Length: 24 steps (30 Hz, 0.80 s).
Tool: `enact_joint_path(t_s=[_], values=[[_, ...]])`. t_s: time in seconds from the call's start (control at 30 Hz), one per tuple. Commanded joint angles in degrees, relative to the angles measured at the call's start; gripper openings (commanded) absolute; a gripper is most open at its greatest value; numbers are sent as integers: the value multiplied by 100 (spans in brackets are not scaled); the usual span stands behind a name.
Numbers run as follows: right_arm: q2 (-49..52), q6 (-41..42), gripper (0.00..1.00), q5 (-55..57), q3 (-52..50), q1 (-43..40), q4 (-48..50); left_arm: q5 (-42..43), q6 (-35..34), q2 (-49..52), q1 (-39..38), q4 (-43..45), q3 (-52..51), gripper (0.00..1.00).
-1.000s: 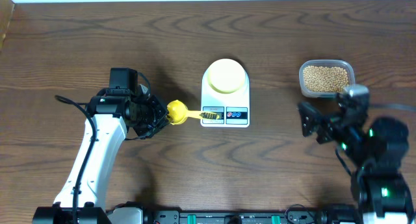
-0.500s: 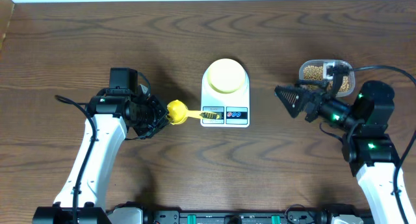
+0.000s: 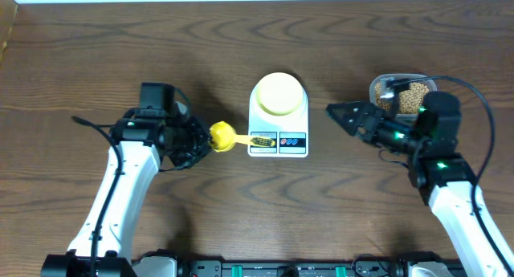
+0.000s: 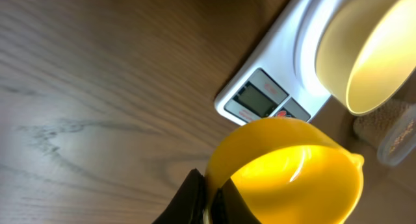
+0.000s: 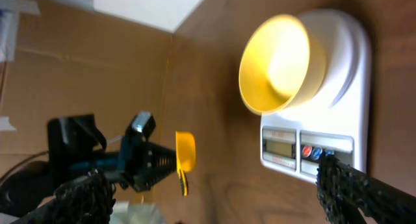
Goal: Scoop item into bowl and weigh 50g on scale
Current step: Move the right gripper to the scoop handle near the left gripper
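Beans (image 3: 415, 95), tan and pea-sized, fill the clear tub (image 3: 379, 90) far right on the wooden table (image 3: 96, 36), the last stop going outward from the robot. Nearest the base, the left gripper (image 3: 195, 140) is clamped on the cup wall of a yellow scoop (image 3: 221, 136), which sits left of the scale (image 3: 279, 126). The scoop's thin handle runs right and, from overhead, crosses the scale's left edge over the display; whether it touches cannot be told. The left wrist view looks across the scoop (image 4: 286, 169), with two dark fingers (image 4: 192, 197) at its rim. It shows the scale (image 4: 279, 62) with its grey display uncovered, the digits unreadable. On the scale's other side, the right gripper (image 3: 337, 114) points left at it from near by without touching. Its jaws are spread wide: the right wrist view has its fingers (image 5: 81, 195) far apart at the two bottom corners. That view picks out the red and blue buttons (image 5: 312, 151) beside the display. Farther back, the pale yellow-green bowl (image 3: 279, 94) stands upright on the rear of the scale; both wrist views catch its inner wall (image 4: 370, 49) (image 5: 276, 65). Level with the bowl, the right arm (image 3: 438, 124) lies across the near right part of the tub, hiding some beans from overhead. The left wrist view gives only a blurred edge of the tub (image 4: 396, 143). Beyond the table, the right wrist view shows brown cardboard (image 5: 97, 68).
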Motion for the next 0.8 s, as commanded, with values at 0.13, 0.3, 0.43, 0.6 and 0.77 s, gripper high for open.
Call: enact_joint_path(t_s=[0.13, 0.3, 0.43, 0.6, 0.77], values=[[474, 129, 96, -94, 111, 664, 2, 2, 39, -50, -778, 498, -31, 7], [651, 120, 95, -96, 111, 992, 0, -2, 37, -50, -1143, 866, -31, 7], [695, 103, 95, -94, 111, 1270, 31, -42, 35, -50, -1342, 1097, -31, 7], [695, 105, 94, -72, 111, 1574, 133, -450, -356, -50, -1473, 1180, -31, 7], [697, 59, 93, 37, 111, 1764, 129, -514, -901, -50, -1563, 1202, -31, 7]])
